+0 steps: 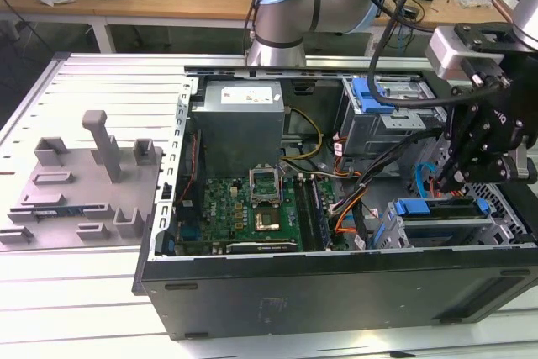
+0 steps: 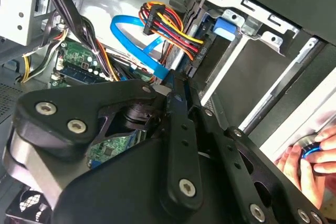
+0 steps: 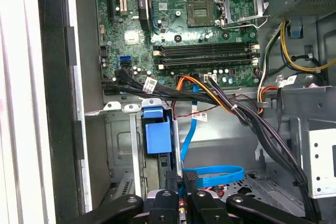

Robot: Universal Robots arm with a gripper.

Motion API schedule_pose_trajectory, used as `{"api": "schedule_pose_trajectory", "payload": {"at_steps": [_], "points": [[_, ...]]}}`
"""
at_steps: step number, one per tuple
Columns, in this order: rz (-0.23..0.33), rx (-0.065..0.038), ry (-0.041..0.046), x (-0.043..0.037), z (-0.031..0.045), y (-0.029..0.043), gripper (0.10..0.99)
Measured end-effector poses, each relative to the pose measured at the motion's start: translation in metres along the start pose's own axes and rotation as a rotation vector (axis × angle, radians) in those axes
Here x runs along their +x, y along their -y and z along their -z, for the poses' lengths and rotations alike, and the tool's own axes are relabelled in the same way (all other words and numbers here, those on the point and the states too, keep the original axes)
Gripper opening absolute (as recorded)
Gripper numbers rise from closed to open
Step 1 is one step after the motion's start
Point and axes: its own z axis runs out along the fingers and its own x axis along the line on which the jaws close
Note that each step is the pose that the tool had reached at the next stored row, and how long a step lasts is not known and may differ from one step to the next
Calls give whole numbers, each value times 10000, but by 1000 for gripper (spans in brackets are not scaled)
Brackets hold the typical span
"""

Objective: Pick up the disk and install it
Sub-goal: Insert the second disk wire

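I see the black, matte, multi-link metal gripper [image 1: 443, 176] hanging inside the open black steel computer case [image 1: 336, 292], at the exterior view's right, over the grey sheet-metal drive cage [image 1: 504, 208]. In both wrist views the 2 fingers [image 3: 171, 190] look nearly closed, with something thin most likely pinched between them; the tips [image 2: 176, 85] stop at a narrow gap.

The disk [image 1: 433, 208], a flat rectangular drive in a bright blue, glossy plastic carrier bracket, sits in the cage just below the fingertips and apart from them. In the first wrist view I get its blue end [image 3: 156, 135] slotted upright between the perforated cage walls. The silver body is mostly hidden, so I think it's seated, but I can't confirm depth.

Beside it:
- A flat, thin blue ribbon-like cable [image 3: 210, 176] loops near the fingers.
- A bundle of black, orange and yellow wires [image 3: 236, 108] runs across the cage top.
- The green circuit board [image 1: 244, 208] with 1 bare metal CPU socket [image 1: 267, 178] lies on the case floor.
- A 2nd blue plastic bracket [image 1: 370, 94] sits on the upper silver cage.
- A grey moulded fixture plate [image 1: 84, 182] rests on the ribbed aluminium table [image 1: 126, 73] at the exterior view's left.

In the second wrist view a person's hand [image 2: 307, 163] is at the case edge.
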Motion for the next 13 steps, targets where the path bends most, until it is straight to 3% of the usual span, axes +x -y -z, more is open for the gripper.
{"api": "schedule_pose_trajectory", "payload": {"at_steps": [1, 2, 5, 13], "points": [[25, -5, 51, 1, 0, 0, 161], [70, -15, 157, 6, 0, 1, 161], [137, -26, 267, 18, 0, 2, 161], [152, -29, 277, 48, 1, 4, 161]]}}
